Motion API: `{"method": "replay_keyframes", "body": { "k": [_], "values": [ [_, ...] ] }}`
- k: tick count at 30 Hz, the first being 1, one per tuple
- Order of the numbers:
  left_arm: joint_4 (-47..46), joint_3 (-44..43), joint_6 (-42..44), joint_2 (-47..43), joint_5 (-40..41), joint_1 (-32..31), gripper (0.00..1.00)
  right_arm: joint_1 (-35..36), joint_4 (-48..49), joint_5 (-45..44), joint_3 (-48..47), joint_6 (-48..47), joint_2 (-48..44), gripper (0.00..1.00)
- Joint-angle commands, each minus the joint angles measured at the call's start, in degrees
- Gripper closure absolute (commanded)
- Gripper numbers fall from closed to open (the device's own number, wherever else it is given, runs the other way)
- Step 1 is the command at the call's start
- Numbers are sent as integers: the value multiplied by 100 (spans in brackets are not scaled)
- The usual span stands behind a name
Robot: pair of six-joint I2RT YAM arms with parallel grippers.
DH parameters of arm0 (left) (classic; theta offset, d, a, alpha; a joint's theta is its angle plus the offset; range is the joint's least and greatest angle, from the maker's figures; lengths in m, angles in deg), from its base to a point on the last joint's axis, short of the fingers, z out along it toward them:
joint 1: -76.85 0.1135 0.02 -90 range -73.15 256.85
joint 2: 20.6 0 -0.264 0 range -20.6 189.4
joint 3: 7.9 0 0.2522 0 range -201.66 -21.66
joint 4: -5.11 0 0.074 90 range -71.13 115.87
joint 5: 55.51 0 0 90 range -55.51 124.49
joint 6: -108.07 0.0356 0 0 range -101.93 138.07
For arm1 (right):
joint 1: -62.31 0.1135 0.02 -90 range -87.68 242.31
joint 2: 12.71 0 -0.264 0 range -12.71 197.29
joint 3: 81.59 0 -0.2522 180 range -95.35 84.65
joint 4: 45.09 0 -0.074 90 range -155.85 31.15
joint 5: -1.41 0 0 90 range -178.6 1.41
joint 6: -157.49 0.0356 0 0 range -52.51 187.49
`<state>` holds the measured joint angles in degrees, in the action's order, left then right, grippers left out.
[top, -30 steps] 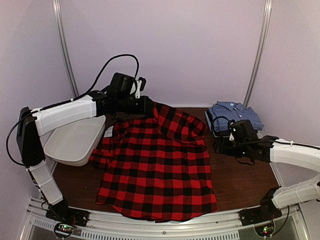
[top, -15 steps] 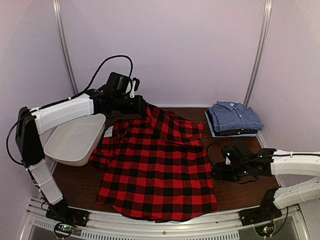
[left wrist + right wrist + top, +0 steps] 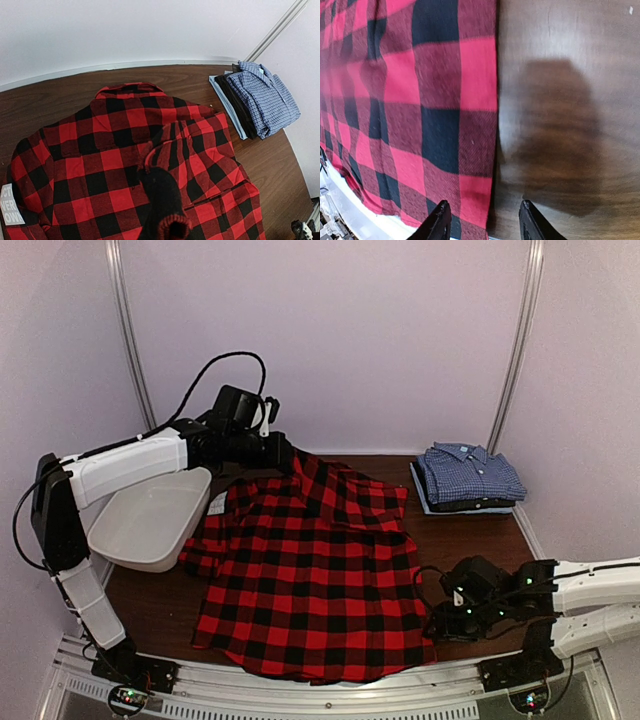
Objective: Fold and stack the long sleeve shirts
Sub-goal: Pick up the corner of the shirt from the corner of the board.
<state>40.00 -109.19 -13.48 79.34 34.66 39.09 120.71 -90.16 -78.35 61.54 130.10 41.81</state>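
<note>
Left arm (image 3: pixel 130 465) reaches far forward, wrist up high — left claw (image 3: pixel 284 452) pinched tight on the plaid shirt (image 3: pixel 310 560). Right arm (image 3: pixel 590 585) lies low near the front edge — right claw (image 3: pixel 485 222) aimed down, fingers spread apart.

I get soft, rather dim, lilac-tinted light from above; my right wrist view blurs the plaid shirt (image 3: pixel 440 100), with a fuzzy dark shadow and pale sheen on the table (image 3: pixel 605 35)

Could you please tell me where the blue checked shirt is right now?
In the top view the blue checked shirt lies folded atop a small pile at the table's far right corner, apart from the red plaid shirt.
</note>
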Motion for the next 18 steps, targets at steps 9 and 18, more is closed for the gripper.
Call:
{"method": "replay_keyframes", "body": {
  "k": [9, 18],
  "values": [
    [-170, -97, 57, -203, -16, 64, 100, 583, 411, 504, 316, 636, 159, 57],
    [-174, -260, 132, -178, 20, 98, 100, 603, 111, 233, 178, 668, 121, 84]
  ]
}}
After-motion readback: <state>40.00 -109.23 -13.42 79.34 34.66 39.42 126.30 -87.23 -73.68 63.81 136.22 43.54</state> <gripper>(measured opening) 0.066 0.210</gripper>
